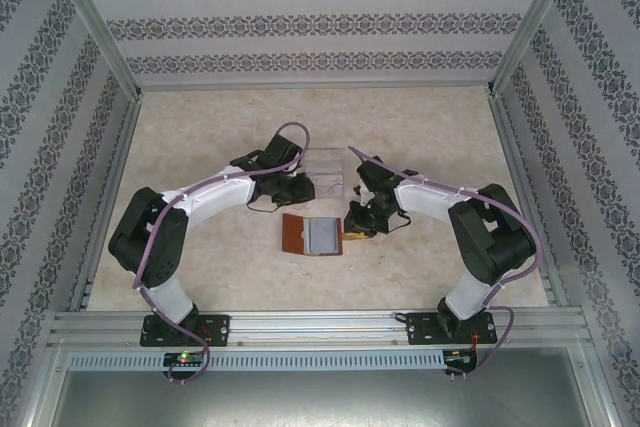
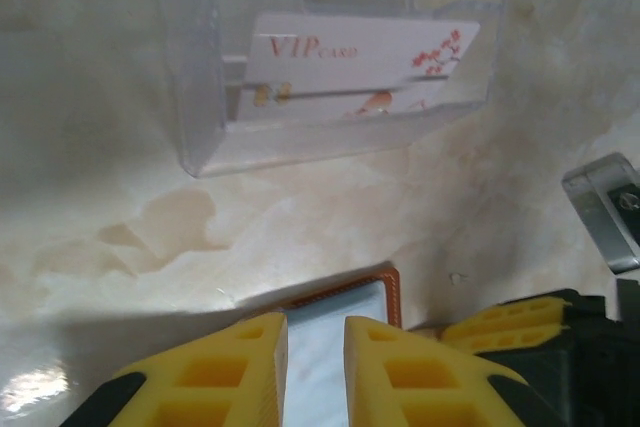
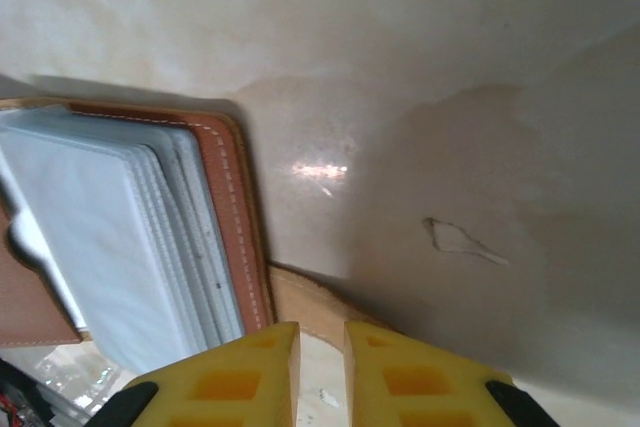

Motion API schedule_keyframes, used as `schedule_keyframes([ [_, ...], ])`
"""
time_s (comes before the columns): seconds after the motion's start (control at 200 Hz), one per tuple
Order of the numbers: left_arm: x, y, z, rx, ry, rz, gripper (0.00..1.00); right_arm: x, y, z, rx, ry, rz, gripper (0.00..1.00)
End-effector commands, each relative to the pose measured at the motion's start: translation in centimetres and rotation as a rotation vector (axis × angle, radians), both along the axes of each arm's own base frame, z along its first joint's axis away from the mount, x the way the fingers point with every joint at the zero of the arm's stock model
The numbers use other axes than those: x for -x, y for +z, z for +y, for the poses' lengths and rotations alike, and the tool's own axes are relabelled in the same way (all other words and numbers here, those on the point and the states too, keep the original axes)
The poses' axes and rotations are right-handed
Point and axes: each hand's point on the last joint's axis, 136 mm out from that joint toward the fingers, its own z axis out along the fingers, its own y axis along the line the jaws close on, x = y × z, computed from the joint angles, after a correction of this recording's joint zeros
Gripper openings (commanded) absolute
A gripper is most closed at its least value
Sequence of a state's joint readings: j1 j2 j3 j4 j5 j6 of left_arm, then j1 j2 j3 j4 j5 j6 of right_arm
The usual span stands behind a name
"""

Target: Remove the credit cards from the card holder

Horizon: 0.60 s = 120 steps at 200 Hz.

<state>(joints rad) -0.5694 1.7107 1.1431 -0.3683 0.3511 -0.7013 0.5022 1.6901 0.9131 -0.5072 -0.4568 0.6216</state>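
clear plastic box [image 2: 300,142] with a glossy vip card [image 2: 360,52] stands beyond the stitched leather card holder [image 3: 235,207]; left gripper [image 2: 316,332], right gripper [image 3: 320,342]: narrow gap, grip unclear.

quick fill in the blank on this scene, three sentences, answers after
1. The card holder lies ____ on the table, pockets facing up.
2. The VIP card sits inside a clear plastic ____.
3. The right gripper has fingers coloured ____.
Missing words: open; box; yellow.
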Motion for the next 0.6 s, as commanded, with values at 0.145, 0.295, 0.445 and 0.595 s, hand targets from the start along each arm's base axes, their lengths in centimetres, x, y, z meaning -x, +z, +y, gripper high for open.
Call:
schedule_keyframes([
  [0.145, 3.0, -0.2, -2.9, 0.073, -0.041, 0.118, 0.21, 1.2, -1.8, -1.2, 0.073, 0.029, 0.022, 0.19],
  [0.295, 4.4, -0.8, -4.8, 0.134, -0.078, 0.171, 0.21, 1.3, -2.0, -1.3, 0.074, 0.031, 0.024, 0.19],
  [0.445, 5.4, -1.9, -6.5, 0.189, -0.087, 0.217, 0.22, 1.4, -2.1, -1.3, 0.071, 0.034, 0.023, 0.19],
  [0.595, 6.4, -2.9, -6.9, 0.174, -0.096, 0.266, 0.25, 1.7, -2.2, -1.4, 0.074, 0.037, 0.027, 0.18],
])
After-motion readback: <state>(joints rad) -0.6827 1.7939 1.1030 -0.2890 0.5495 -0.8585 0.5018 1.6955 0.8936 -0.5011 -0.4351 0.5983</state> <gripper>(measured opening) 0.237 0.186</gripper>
